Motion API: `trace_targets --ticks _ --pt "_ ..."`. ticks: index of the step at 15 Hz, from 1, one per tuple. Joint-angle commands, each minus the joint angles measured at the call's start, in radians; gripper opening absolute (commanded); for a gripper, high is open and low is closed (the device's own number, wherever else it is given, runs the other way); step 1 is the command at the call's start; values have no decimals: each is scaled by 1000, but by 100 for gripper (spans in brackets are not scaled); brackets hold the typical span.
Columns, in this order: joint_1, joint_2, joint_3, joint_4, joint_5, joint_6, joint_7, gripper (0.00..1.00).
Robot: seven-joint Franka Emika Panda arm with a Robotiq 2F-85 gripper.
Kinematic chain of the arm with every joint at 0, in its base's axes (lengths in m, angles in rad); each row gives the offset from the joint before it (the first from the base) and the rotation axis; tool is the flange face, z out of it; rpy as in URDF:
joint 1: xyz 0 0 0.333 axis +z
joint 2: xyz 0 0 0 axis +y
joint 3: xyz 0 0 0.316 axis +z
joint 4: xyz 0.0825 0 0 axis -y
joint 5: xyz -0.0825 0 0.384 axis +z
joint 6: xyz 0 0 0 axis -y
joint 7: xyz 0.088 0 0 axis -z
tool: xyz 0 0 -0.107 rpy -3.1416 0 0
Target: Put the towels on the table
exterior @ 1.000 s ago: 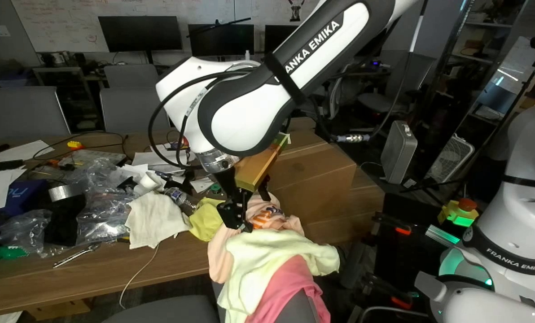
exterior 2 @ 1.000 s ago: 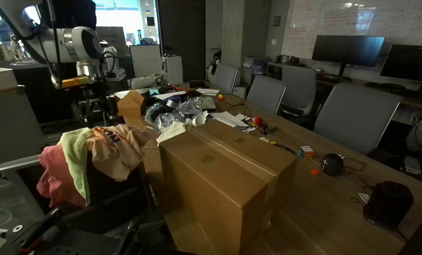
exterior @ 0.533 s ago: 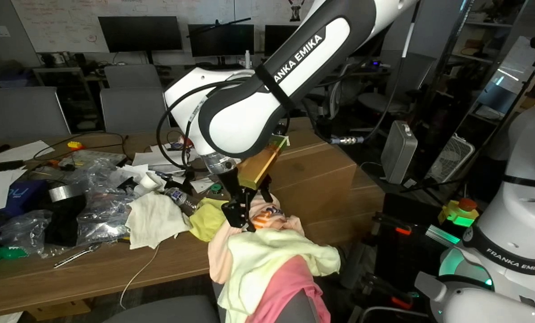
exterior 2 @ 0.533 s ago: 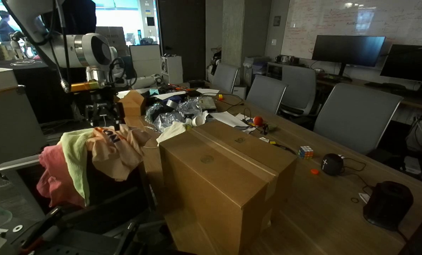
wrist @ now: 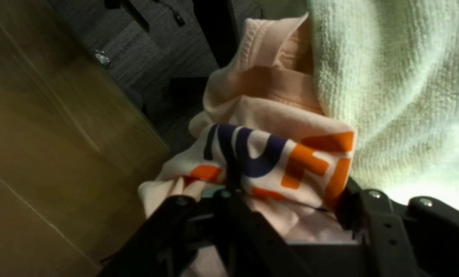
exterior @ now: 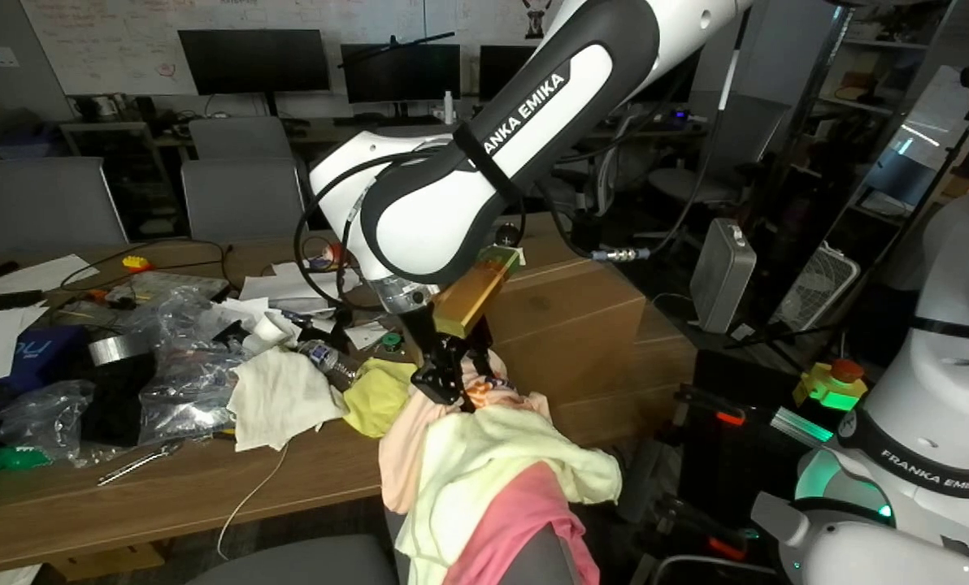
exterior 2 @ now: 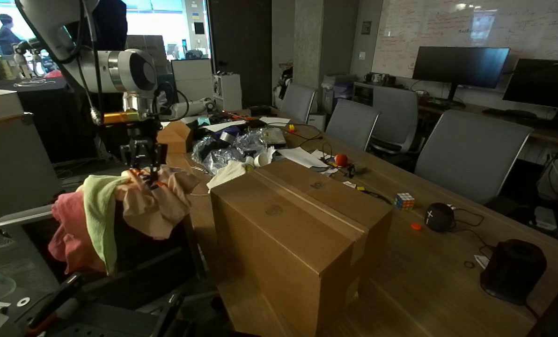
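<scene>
A peach cloth with orange and purple letters (exterior: pixel 403 463) lies over the chair back; it also shows in an exterior view (exterior 2: pixel 152 220) and the wrist view (wrist: pixel 275 111). A pale yellow-green towel (exterior: pixel 484 447) and a pink cloth (exterior: pixel 525 520) hang beside it. My gripper (exterior 2: pixel 144 172) points down into the peach cloth. In the wrist view the gripper's fingers (wrist: pixel 293 175) stand apart, with bunched peach cloth between them; the fingertips are partly hidden. A white towel (exterior: pixel 281 398) and a yellow cloth (exterior: pixel 377 398) lie on the wooden table (exterior: pixel 322 491).
A large cardboard box (exterior 2: pixel 279 224) stands on the table close to the gripper. Plastic bags (exterior: pixel 184 366), a bottle (exterior: pixel 326 357) and papers (exterior: pixel 29 280) clutter the table. The grey chair (exterior: pixel 306 561) stands at the table's edge.
My gripper has moved down into the peach cloth, going right in both exterior views. The lettered part of the cloth is now pressed and creased. The pale towel has shifted slightly.
</scene>
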Motion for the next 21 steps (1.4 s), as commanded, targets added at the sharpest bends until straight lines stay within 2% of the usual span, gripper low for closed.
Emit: trace_targets --ticks 1,4,6,11,18,21 --pt "7 6 -14 31 14 -39 -8 25" --pt "18 -12 -22 30 -5 -51 21 4" --pt "26 -29 -29 28 -22 -67 49 0" --pt "59 -84 -47 30 -100 -163 150 3" --pt "105 -159 -24 81 -247 -393 290 3" --pt "105 -207 -6 97 -252 -404 298 3"
